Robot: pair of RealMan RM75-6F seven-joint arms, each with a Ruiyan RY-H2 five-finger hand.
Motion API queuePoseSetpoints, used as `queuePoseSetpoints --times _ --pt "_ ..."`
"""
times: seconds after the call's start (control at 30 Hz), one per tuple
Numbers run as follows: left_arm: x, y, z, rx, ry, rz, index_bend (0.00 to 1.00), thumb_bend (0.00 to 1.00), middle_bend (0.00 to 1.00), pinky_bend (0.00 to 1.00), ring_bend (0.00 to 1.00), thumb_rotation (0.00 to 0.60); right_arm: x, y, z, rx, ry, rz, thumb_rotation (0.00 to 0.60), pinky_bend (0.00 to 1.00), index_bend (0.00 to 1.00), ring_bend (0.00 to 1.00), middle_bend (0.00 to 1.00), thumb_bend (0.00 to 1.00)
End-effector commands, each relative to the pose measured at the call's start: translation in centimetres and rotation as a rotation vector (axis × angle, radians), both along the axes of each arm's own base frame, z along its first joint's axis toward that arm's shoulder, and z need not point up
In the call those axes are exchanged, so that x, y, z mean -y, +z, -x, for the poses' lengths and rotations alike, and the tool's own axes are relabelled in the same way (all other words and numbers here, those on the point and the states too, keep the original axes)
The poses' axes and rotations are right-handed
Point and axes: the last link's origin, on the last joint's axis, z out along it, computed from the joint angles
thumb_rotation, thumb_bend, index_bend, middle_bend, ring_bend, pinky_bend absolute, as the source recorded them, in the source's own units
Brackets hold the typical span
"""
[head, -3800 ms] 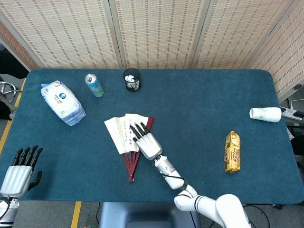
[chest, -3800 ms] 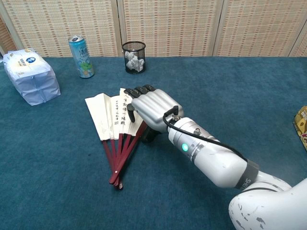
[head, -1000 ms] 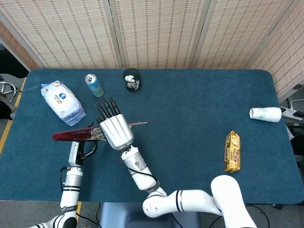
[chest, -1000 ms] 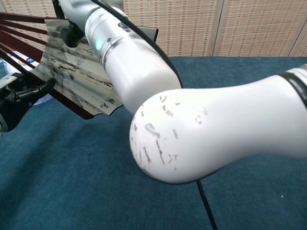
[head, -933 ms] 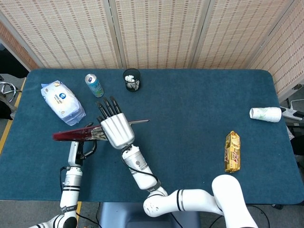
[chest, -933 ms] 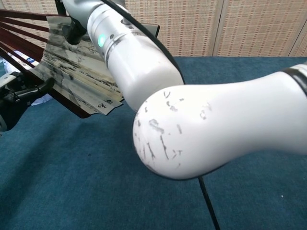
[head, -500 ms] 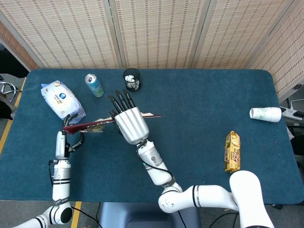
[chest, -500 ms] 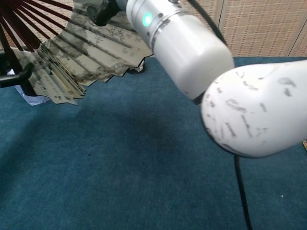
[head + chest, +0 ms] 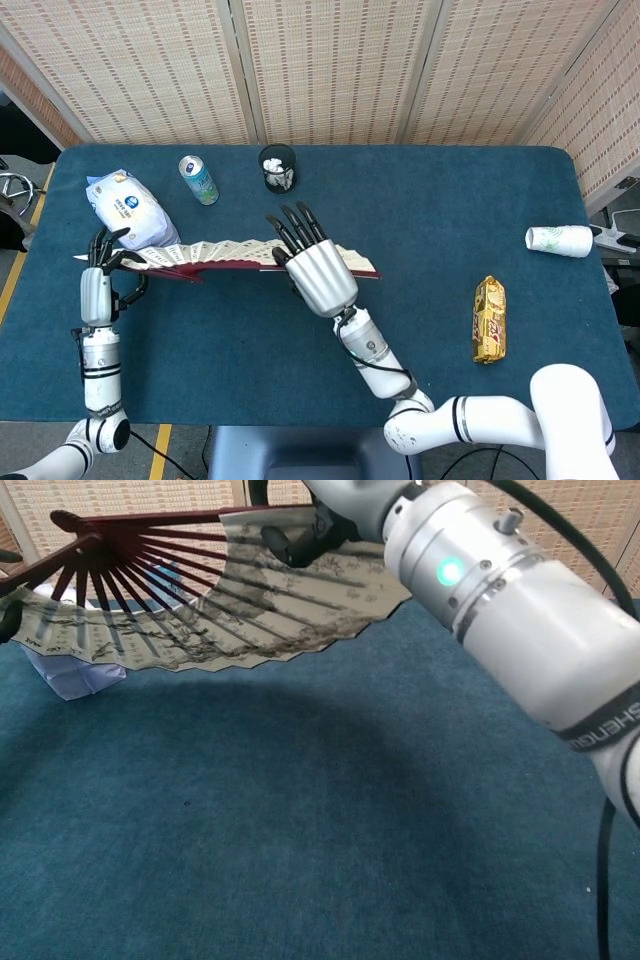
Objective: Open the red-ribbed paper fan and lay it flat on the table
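At 9 o'clock on the table (image 9: pixel 420 330), the left hand (image 9: pixel 100 256) grips 1 end rib of the paper fan (image 9: pixel 215 254), fingers curled about it so that end stays anchored. Just behind, toward 10 o'clock, a wipes pack (image 9: pixel 128 210) lies on the cloth, and a can (image 9: pixel 198 179) and a mesh cup (image 9: pixel 277 167) stand at 11 and 12 o'clock, all apart from the fan.

The fan hangs in the air between the 2 hands, spread nearly full; from the chest camera its red ribs radiate from a pivot at upper left, with the inked paper facing down. Holding both outer ribs apart is what keeps the pleats stretched.

At the centre, the right hand (image 9: pixel 315 270) holds the other end rib: its thumb is tucked under the rib while its other fingers lie straight over the top. It looks a light clamp, suited to lowering the fan level.

By my reading the opening is largely done; laying it flat remains. At 3 o'clock a snack bar (image 9: pixel 488 320) and a tipped paper cup (image 9: pixel 558 240) lie well apart.
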Motion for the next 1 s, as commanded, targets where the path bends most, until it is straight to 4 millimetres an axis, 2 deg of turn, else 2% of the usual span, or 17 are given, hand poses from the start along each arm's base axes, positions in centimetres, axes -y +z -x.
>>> queuePoseSetpoints --times 0.03,0.13,0.2,0.53,0.7,0.9,1.0 --pt "0.7 -0.5 0.5 -0.051 -0.018 0.0 0.71 0.74 0.17 0.04 0.0 0.6 -0.8 -0.4 1.9 -0.012 -0.005 -0.002 0.6 0.0 0.58 0.0 0.12 0.72" --pt "1.6 -0.8 1.3 -0.097 -0.025 0.011 0.69 0.73 0.17 0.03 0.0 0.6 -1.6 -1.1 3.6 -0.029 -0.007 -0.011 0.6 0.0 0.56 0.0 0.12 0.72" --pt "2.3 -1.2 2.0 -0.148 -0.027 0.029 0.62 0.7 0.16 0.03 0.0 0.6 -2.3 -1.6 4.8 -0.045 -0.012 -0.02 0.6 0.0 0.53 0.0 0.12 0.72" --pt "7.0 -2.4 5.1 -0.331 0.001 0.099 0.22 0.65 0.09 0.02 0.0 0.6 -7.0 -3.7 9.9 -0.086 -0.008 -0.172 0.6 0.0 0.15 0.0 0.11 0.72" --pt "8.2 -3.1 6.4 -0.411 0.043 0.151 0.13 0.64 0.07 0.02 0.0 0.6 -9.1 -4.4 12.8 -0.149 -0.023 -0.204 0.6 0.0 0.03 0.0 0.08 0.71" --pt "8.9 -3.7 7.6 -0.542 0.072 0.237 0.03 0.61 0.02 0.02 0.0 0.6 -10.3 -5.5 15.2 -0.239 -0.065 -0.246 0.6 0.0 0.0 0.0 0.01 0.54" --pt "8.9 -3.6 8.3 -0.594 0.098 0.262 0.0 0.56 0.0 0.01 0.0 0.6 -10.3 -5.6 15.7 -0.247 -0.083 -0.257 0.6 0.0 0.0 0.0 0.0 0.5"
